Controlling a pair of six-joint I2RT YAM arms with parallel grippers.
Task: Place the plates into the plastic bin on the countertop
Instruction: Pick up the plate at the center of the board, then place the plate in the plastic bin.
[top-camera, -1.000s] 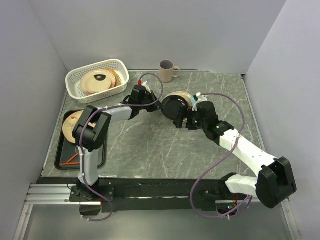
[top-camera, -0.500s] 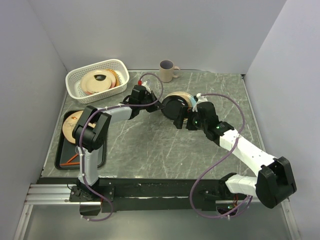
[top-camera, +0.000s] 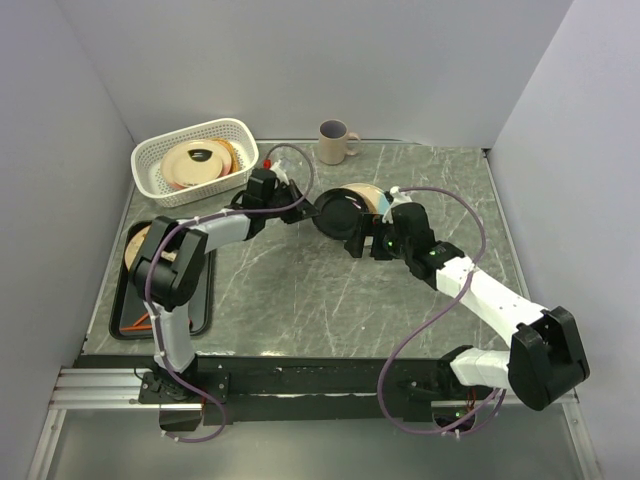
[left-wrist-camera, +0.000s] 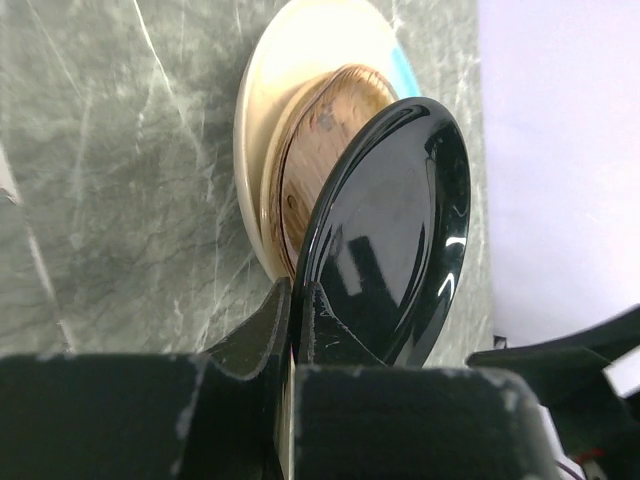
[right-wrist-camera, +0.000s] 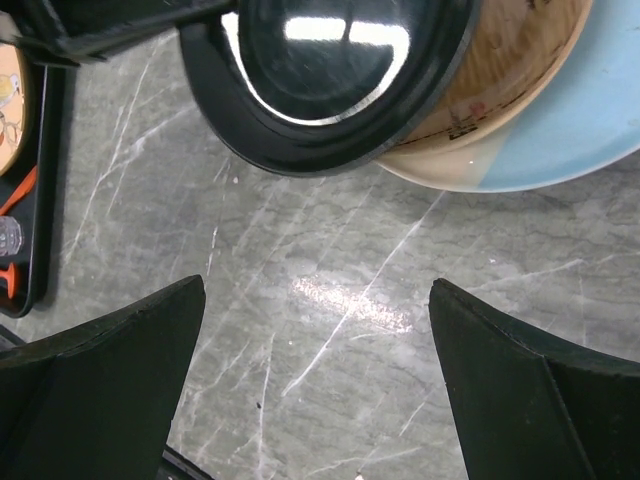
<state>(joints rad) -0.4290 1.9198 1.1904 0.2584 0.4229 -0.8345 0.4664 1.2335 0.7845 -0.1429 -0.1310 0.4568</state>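
My left gripper (top-camera: 306, 208) (left-wrist-camera: 297, 296) is shut on the rim of a glossy black plate (top-camera: 338, 215) (left-wrist-camera: 395, 220), held tilted on edge just above a stack of plates (top-camera: 370, 198). The stack shows a wood-grain plate (left-wrist-camera: 320, 140) (right-wrist-camera: 510, 70) on a cream and pale white-blue plate (left-wrist-camera: 262, 120) (right-wrist-camera: 590, 130). My right gripper (top-camera: 362, 243) (right-wrist-camera: 318, 288) is open and empty over bare countertop (right-wrist-camera: 340, 340), just in front of the stack. The white perforated bin (top-camera: 150, 160) at the back left holds several plates (top-camera: 200, 160).
A beige mug (top-camera: 335, 141) stands at the back, behind the stack. A flat black tray (top-camera: 125, 300) at the left edge holds a tan-orange plate (top-camera: 140, 240) and an orange utensil (top-camera: 140, 318). Grey walls close in the left, back and right.
My left gripper has drawn the black plate a little up and to the left, and the left arm has swung the same way. The right gripper has stayed almost in place, still open.
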